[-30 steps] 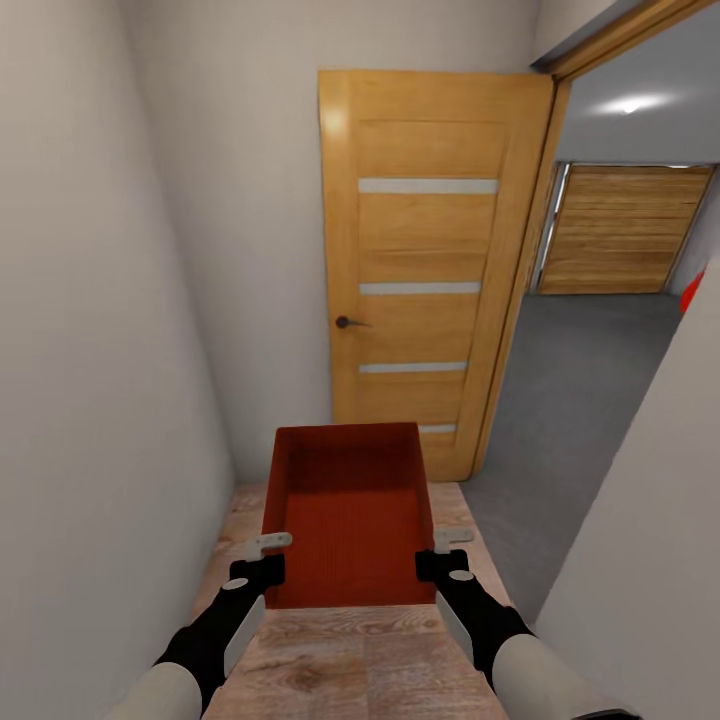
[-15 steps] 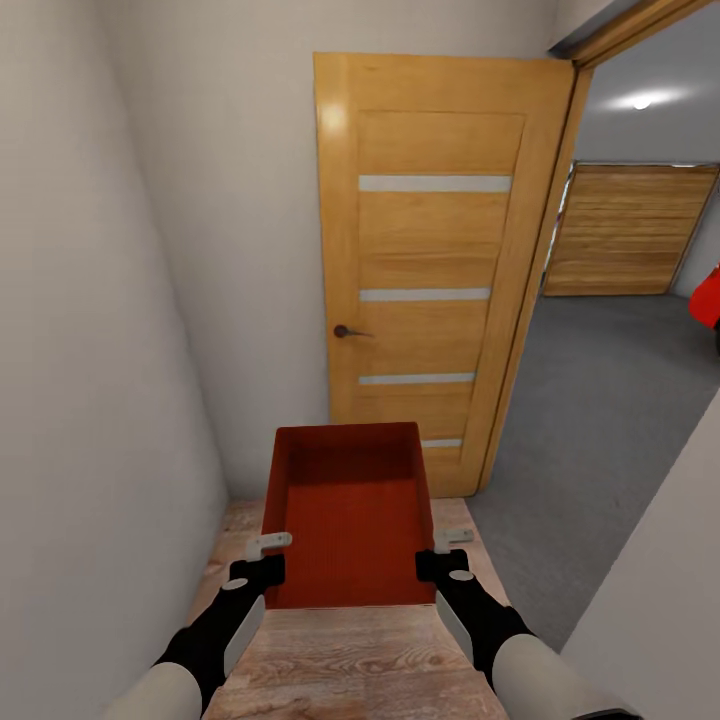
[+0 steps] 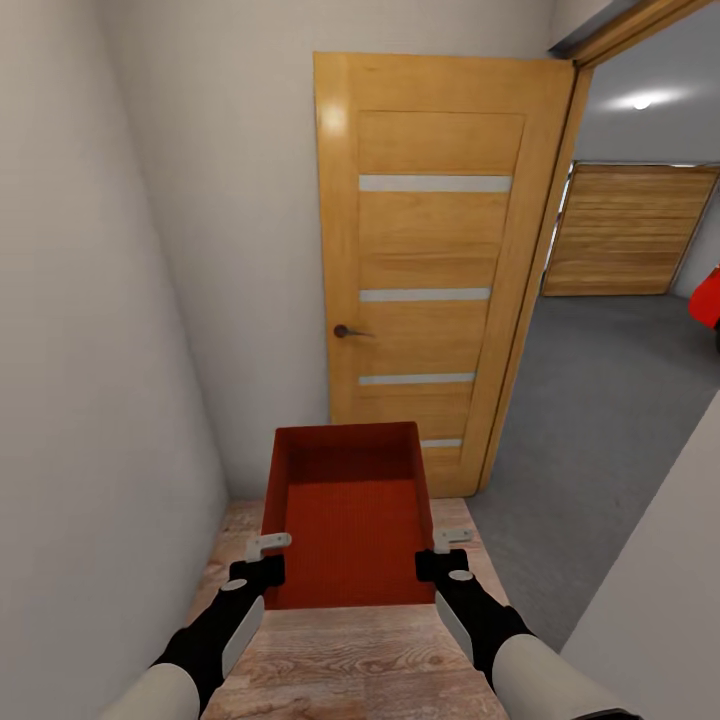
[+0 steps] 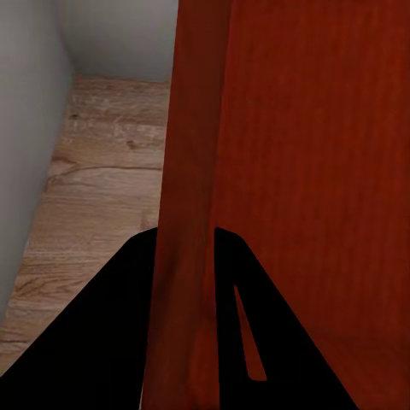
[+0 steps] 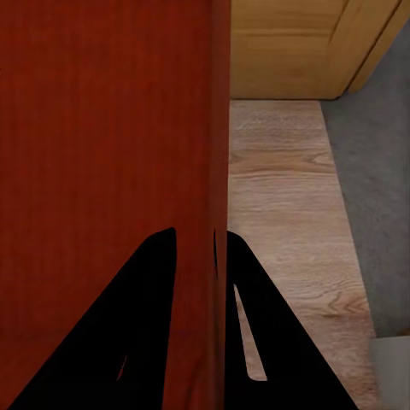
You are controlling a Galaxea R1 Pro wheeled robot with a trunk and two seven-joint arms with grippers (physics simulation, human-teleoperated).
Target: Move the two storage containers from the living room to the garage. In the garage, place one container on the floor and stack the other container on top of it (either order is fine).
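Container (image 3: 350, 515) before door (image 3: 430, 260)

You saw the storage container (image 3: 348, 515) only from above, so its underside and the plank floor (image 3: 350, 660) beneath it were hidden. The red car (image 3: 706, 298) was cut off by the head view's right edge, leaving just a corner. In the wrist views the container's wall ran off the frame, and each hand's outer finger sat partly behind it.

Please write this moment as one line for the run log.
place: hallway, wood plank floor | carried: storage container, empty | left hand: shut on left wall | right hand: shut on right wall | ahead: open wooden door, grey garage floor
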